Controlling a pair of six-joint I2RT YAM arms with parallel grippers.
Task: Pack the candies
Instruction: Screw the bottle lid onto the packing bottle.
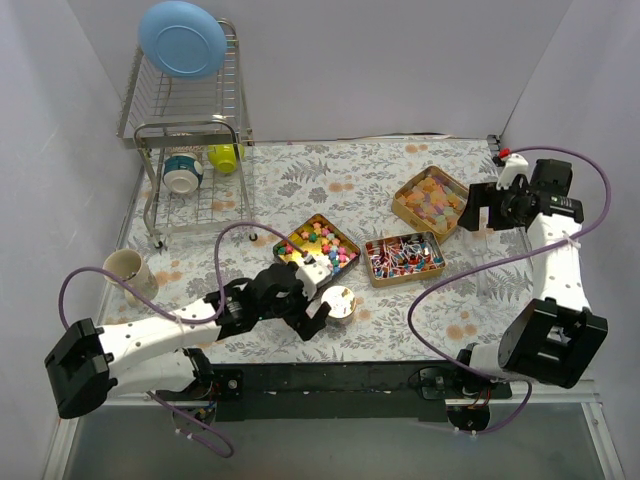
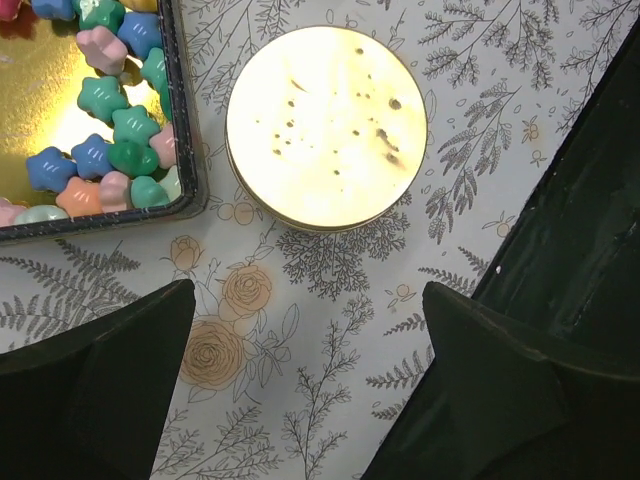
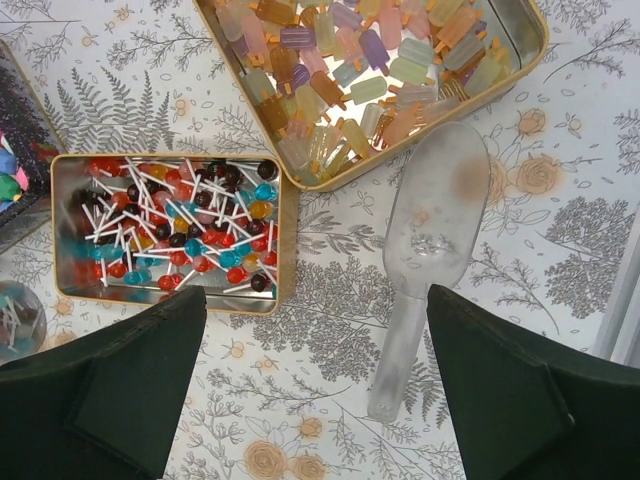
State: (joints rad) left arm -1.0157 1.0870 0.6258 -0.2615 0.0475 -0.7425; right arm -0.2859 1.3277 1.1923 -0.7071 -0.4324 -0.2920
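Observation:
Three open tins hold the candies: bright multicoloured lumps (image 1: 318, 243) (image 2: 100, 110), red, blue and white stick pieces (image 1: 404, 257) (image 3: 170, 230), and translucent orange-yellow gummies (image 1: 432, 199) (image 3: 370, 70). A round gold lid (image 1: 338, 301) (image 2: 326, 125) lies just in front of the lumps tin. My left gripper (image 1: 318, 312) (image 2: 308, 300) is open and empty, low over the cloth just short of the lid. My right gripper (image 1: 478, 212) (image 3: 315, 300) is open and empty, high above the cloth. A clear plastic scoop (image 3: 430, 240) lies below it to the right of the gummy and stick tins, nearer its right finger.
A wire dish rack (image 1: 190, 130) with a blue plate (image 1: 182, 38) and cups stands at the back left. A cream mug (image 1: 130, 270) sits at the left edge. The black base rail (image 1: 330, 385) (image 2: 580, 250) runs along the near edge.

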